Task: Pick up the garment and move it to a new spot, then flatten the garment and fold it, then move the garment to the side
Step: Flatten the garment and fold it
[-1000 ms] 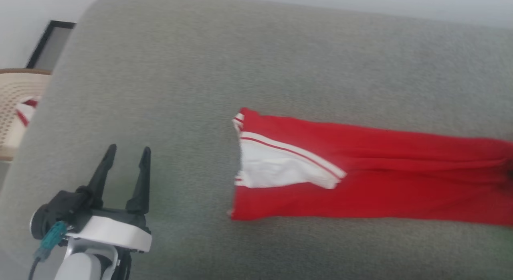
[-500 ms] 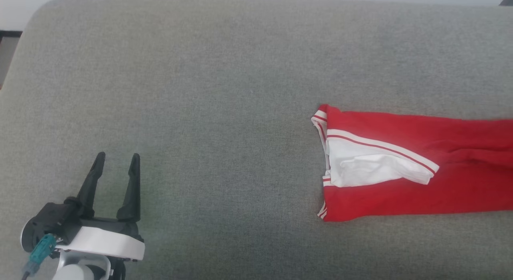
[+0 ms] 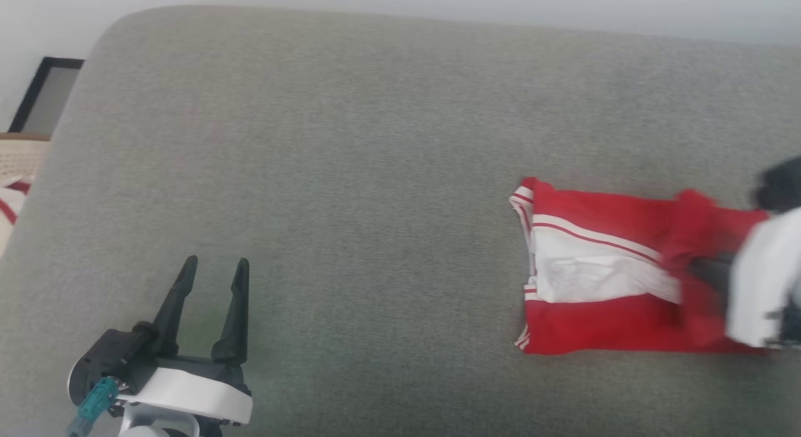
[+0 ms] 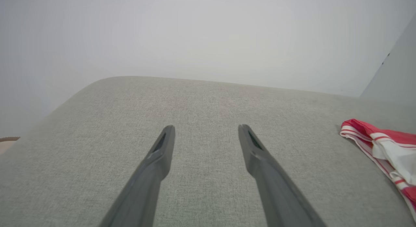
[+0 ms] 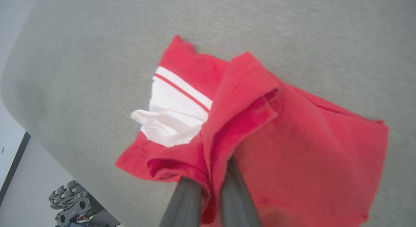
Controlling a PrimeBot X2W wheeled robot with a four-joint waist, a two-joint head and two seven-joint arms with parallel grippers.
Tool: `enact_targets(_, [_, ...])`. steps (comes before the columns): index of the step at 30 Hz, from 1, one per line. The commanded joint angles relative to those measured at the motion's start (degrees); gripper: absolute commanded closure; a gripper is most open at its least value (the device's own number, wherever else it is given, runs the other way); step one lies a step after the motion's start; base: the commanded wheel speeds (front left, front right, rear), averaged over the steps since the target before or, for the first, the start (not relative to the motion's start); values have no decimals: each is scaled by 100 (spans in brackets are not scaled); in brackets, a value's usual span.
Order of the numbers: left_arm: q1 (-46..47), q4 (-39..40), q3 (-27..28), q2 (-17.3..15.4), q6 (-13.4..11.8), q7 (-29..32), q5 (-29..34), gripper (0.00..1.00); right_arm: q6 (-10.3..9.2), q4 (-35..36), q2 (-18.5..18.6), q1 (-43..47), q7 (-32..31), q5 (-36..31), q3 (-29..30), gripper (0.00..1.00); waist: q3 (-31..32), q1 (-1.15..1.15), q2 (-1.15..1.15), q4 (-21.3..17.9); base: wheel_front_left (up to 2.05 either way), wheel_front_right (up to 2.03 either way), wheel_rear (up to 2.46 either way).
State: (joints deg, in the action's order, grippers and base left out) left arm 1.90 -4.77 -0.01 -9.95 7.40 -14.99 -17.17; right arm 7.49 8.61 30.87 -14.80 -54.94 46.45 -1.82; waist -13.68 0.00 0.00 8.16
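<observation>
The garment [image 3: 588,280] has a red fold pinched tight in the right gripper [image 5: 210,188], apparently for folding; the left gripper [image 3: 216,265], well apart, gapes empty.

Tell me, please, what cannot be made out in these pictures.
- Head view: right gripper is motion-blurred, its fingertips buried in the garment.
- Right wrist view: a red fold hides the fingertips; the bottom edge cuts the garment.
- Left wrist view: the right edge cuts the garment.

Soft, matt, slightly fuzzy cloth makes up the garment [image 3: 594,327] at right, lying on coarse-woven matt grey upholstery [image 3: 375,174]; the left gripper [image 3: 216,263] at lower left looks smooth dark plastic.
</observation>
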Motion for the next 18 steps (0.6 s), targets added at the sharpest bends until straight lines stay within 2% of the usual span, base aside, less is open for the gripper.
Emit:
enact_targets(1, [-38,2,-5,22,10,-25,-36,0,-1,28,-60,-105,-14,-25,-100,100,7,0,0,65,0,0,0])
enact_targets(7, [64,-55,-106,76,10,-24,-76,0,-1,-275,-298,-558,74,-207,-918,100,-31,0,0,279,0,0,0])
enact_targets(15, [177,-131,-194,153,10,-24,-115,0,0,-1094,-355,-966,567,-227,-1507,100,-69,0,0,413,0,0,0])
enact_targets(16, [175,-143,-190,157,10,-24,-121,0,-1,-1168,-329,-989,593,-204,-1594,87,-63,0,0,409,0,0,0])
enact_targets(17, [170,-165,-201,155,10,-24,-120,0,-1,-1216,-304,-1014,648,-178,-1661,58,-49,0,0,401,0,0,0])
enact_targets(18, [174,-179,-216,145,10,-24,-126,0,-1,-1276,-309,-1037,716,-127,-1687,4,-32,0,0,383,0,0,0])
